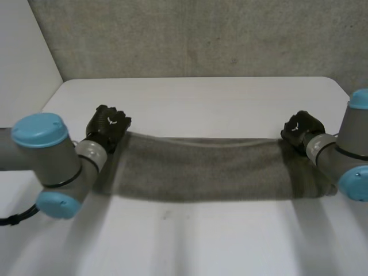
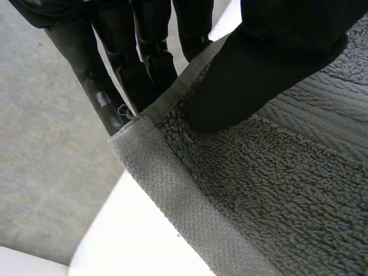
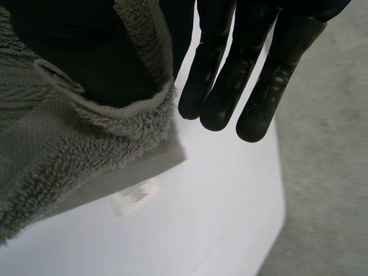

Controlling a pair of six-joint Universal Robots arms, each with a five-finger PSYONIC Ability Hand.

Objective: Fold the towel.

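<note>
The towel [image 1: 201,169] is stretching over the white surface [image 1: 201,103] between the left hand [image 1: 108,127], pinching one corner, and the right hand [image 1: 300,129], pinching the other, where its wrist view is showing a white tag [image 3: 135,195].

Grey towel [image 1: 201,172] (paler plain-woven border) on a white table [image 1: 201,98].

The towel [image 1: 207,169] is showing thick grey terry cloth, its pile looking rough and looped, while its hem band [image 2: 167,195] is looking flat and closely woven. The left hand [image 2: 144,63] and the right hand [image 3: 230,75] are looking like black plastic, smooth and shining a little. The table [image 1: 201,98] is appearing white, smooth and matt. The arm caps [image 1: 39,129] are looking like smooth light-blue plastic.
</note>
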